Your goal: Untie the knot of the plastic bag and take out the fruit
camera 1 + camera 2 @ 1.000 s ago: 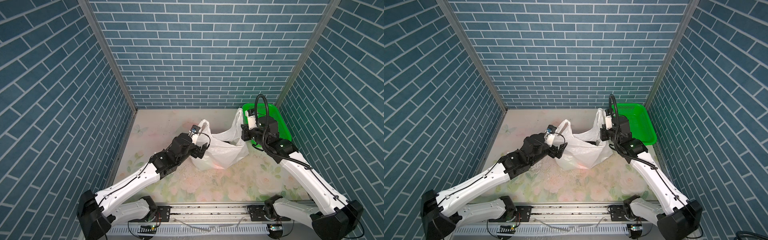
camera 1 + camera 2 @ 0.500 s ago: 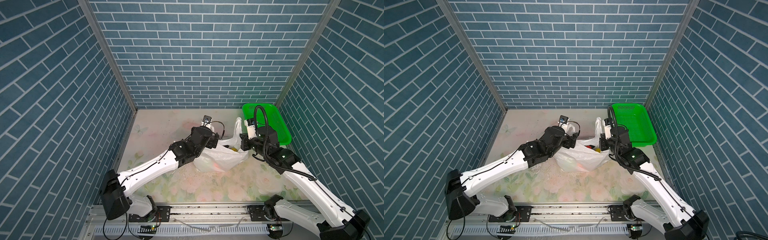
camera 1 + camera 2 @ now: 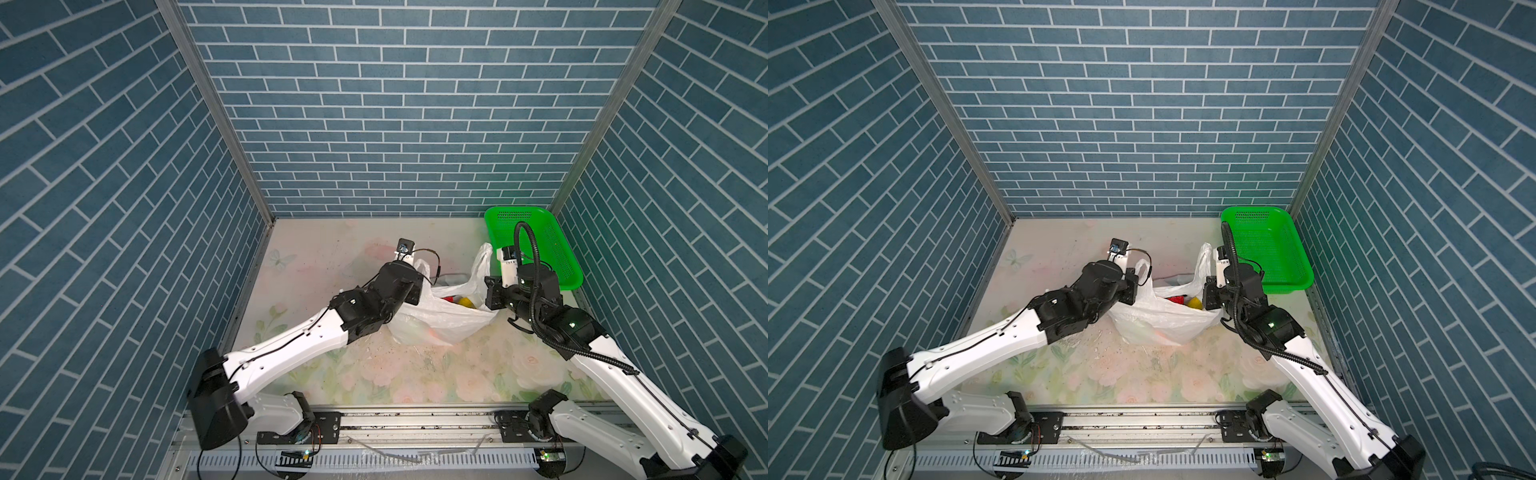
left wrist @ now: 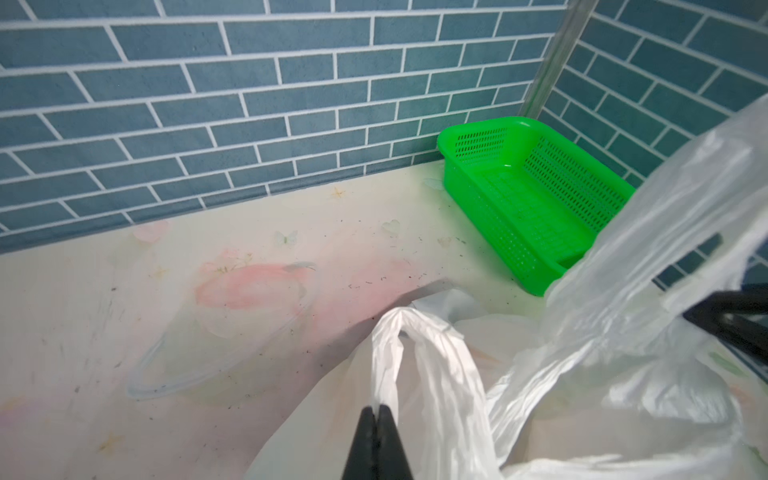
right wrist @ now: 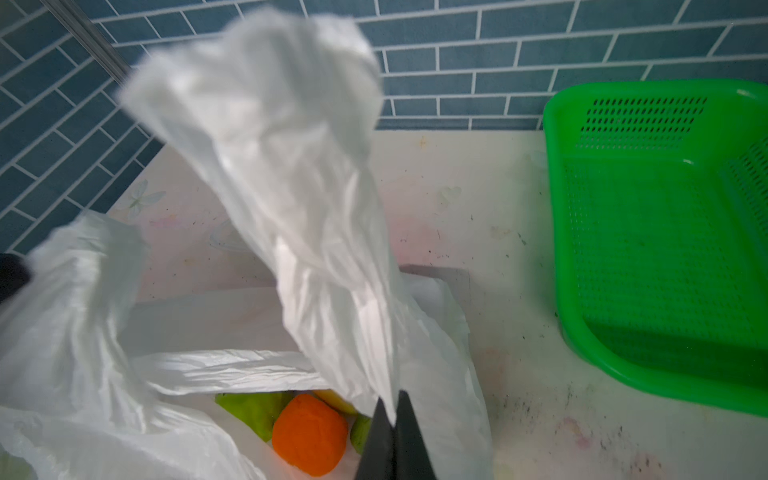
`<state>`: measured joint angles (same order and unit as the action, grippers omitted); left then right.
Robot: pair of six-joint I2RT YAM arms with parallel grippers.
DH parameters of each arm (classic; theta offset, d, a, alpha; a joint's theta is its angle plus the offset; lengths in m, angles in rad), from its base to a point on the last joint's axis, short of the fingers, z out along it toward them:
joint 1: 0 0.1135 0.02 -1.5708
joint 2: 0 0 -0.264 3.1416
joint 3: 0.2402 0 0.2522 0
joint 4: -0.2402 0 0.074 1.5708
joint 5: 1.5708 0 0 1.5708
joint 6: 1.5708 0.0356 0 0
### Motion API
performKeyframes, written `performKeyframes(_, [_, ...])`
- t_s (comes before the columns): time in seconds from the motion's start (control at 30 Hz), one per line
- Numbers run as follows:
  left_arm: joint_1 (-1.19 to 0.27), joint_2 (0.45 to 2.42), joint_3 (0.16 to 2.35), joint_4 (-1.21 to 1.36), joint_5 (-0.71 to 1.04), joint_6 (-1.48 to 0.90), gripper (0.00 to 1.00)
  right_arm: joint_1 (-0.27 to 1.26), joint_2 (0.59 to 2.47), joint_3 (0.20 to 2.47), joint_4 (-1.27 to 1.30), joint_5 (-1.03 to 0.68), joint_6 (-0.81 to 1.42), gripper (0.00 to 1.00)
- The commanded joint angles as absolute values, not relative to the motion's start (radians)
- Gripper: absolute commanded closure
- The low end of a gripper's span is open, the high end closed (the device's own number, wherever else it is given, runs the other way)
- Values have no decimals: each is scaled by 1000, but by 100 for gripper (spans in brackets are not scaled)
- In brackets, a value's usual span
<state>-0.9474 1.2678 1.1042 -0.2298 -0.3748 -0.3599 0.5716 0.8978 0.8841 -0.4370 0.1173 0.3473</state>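
Right of the table's middle, the bag (image 3: 444, 322) (image 3: 1163, 326) sits slumped with its mouth turned upward. The fruit (image 3: 460, 300) (image 3: 1185, 301) lies inside it. Red and yellow pieces show in both top views, and an orange piece (image 5: 309, 434) with green ones beside it shows in the right wrist view.

The left tool (image 4: 377, 409) is closed flat on the left loop (image 4: 399, 332). The right tool (image 5: 394, 405) is pinched shut on the base of the right loop (image 5: 291, 187). The two loops stand apart, one at each side of the mouth.

The basket (image 3: 515, 212) (image 3: 1254, 212) (image 4: 478, 133) (image 5: 552, 174) fills the far right corner, close against both walls. The right arm takes up the narrow gap between the basket and the bag. Bare table (image 3: 332, 245) lies open far and left of the bag, up to the back and left walls. A wide strip is also free between the bag and the near rail.

A second ago the left arm lay lower and further left, with its tool open beside the left loop. It has since swung right and far, and the tool has clamped on that loop. The right tool has kept its grip and come a little nearer. Fruit now shows through the mouth, where none showed then. The basket has not moved.
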Motion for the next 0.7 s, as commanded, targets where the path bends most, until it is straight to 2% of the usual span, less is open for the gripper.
performKeyframes(0.0, [-954, 1181, 1018, -200, -343, -387, 100, 577, 853, 830, -501, 144, 463, 100])
performKeyframes(0.07, [-954, 1134, 977, -217, -349, -406, 100, 578, 845, 819, -508, 150, 480, 100])
performKeyframes(0.1, [-955, 1124, 975, -226, -346, -408, 97, 578, 848, 823, -513, 152, 485, 100])
performKeyframes(0.13, [-957, 1117, 982, -237, -337, -401, 86, 579, 852, 829, -514, 147, 485, 100])
performKeyframes(0.2, [-973, 1125, 1026, -281, -336, -388, 86, 583, 860, 841, -522, 148, 485, 100])
performKeyframes(0.27, [-985, 1139, 1075, -332, -328, -392, 78, 587, 856, 844, -529, 150, 492, 100])
performKeyframes(0.3, [-987, 1140, 1086, -341, -319, -395, 68, 591, 853, 843, -525, 153, 495, 100])
performKeyframes(0.37, [-1006, 1135, 1097, -350, -327, -410, 38, 600, 847, 839, -521, 160, 500, 100])
performKeyframes(0.4, [-1018, 1137, 1103, -357, -343, -418, 32, 605, 844, 842, -520, 159, 500, 100])
performKeyframes(0.47, [-1060, 1159, 1144, -391, -403, -426, 26, 616, 835, 849, -516, 155, 499, 100])
performKeyframes(0.67, [-1167, 1360, 1367, -581, -583, -519, 20, 623, 793, 850, -527, 124, 487, 100])
